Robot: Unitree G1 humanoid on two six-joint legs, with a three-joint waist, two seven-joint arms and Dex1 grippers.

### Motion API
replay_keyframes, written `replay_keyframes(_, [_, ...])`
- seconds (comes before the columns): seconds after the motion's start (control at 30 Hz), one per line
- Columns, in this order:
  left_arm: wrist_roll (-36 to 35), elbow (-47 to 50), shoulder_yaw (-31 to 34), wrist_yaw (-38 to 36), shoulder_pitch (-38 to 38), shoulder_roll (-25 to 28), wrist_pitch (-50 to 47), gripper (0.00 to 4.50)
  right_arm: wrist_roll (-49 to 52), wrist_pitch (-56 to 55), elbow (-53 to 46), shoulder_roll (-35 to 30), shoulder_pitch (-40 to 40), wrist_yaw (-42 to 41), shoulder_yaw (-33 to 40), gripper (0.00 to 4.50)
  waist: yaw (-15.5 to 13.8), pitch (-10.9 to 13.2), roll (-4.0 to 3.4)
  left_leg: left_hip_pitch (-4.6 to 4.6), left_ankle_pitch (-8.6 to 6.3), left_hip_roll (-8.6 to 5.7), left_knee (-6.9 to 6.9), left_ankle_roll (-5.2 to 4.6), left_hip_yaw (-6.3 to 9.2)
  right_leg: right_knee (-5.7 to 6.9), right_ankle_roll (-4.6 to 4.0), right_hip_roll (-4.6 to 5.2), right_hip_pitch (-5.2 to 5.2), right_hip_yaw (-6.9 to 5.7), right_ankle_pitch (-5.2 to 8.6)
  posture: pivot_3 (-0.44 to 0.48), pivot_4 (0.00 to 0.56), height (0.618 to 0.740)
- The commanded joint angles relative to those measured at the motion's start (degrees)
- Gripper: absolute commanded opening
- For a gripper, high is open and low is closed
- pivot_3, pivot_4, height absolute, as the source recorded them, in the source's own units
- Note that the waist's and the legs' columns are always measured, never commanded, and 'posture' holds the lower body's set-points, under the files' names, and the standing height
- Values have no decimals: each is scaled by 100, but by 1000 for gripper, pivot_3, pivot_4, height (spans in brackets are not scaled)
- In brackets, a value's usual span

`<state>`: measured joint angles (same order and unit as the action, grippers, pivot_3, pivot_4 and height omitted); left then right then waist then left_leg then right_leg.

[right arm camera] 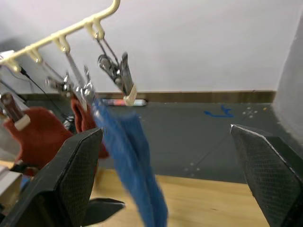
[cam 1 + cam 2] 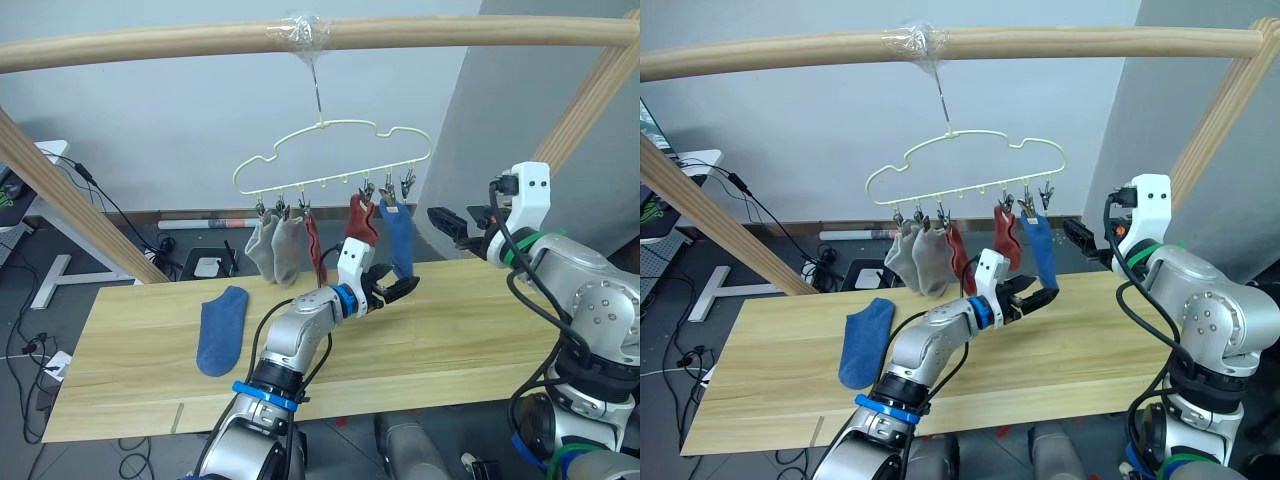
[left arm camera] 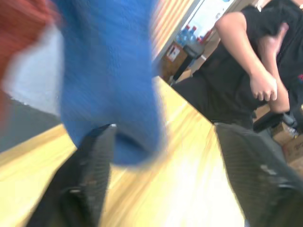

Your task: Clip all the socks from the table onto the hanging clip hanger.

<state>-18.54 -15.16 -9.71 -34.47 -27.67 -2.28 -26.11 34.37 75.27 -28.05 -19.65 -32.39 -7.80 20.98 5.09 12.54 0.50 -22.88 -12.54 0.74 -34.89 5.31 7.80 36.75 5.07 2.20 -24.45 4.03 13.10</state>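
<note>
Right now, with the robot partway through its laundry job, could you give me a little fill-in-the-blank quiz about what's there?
1. The number of soft fabric socks clipped to the pale-yellow wire clip hanger is ____.
2. The one ankle sock lying on the long light-wood table is coloured ____.
3. The left tool, near the hanging blue sock, has its fingers ____.

Missing words: five; blue; open

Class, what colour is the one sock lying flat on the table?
Blue: the sock shows best in the left eye view.
</note>
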Motion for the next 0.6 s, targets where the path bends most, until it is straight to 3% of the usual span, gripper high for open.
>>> replay_keyframes(0.03, [100,436,-64,-100,159,207,101,4493,-161,-556,-358,-66,209,-38,-215,4500,-2,0,0,0,0,0,0,0,0,0,0,0,0,0,0,-69,179,740])
replay_keyframes(0.13, [81,1023,-22,-233,386,641,-15,4493,-397,-1064,-505,-40,536,-38,-570,4500,-1,0,0,0,0,0,3,0,0,0,-1,0,-1,1,0,-51,178,740])
replay_keyframes(0.3, [-228,2378,614,-403,427,1737,-240,4493,-1090,-2347,-450,108,862,52,-1276,4500,-4,2,3,-1,1,4,2,1,0,10,0,-2,-11,1,0,-26,178,740])
replay_keyframes(0.4, [-373,2920,877,-550,239,2285,-401,4500,-1742,-3119,-220,76,942,157,-1772,3590,-35,2,6,0,1,4,-1,2,-1,9,-2,-1,-9,1,1,8,179,740])
replay_keyframes(0.53, [-529,3250,1061,-551,48,2639,-573,4500,-2090,-3607,81,323,968,340,-1946,3590,-76,4,12,-2,1,3,1,2,0,5,-1,0,-7,2,0,30,179,740])
replay_keyframes(0.6, [-663,3591,1209,-550,-133,2854,-706,4500,-2269,-3913,359,631,886,583,-1992,3257,-96,10,22,-3,1,3,4,3,2,8,1,0,-9,0,-1,48,183,740])
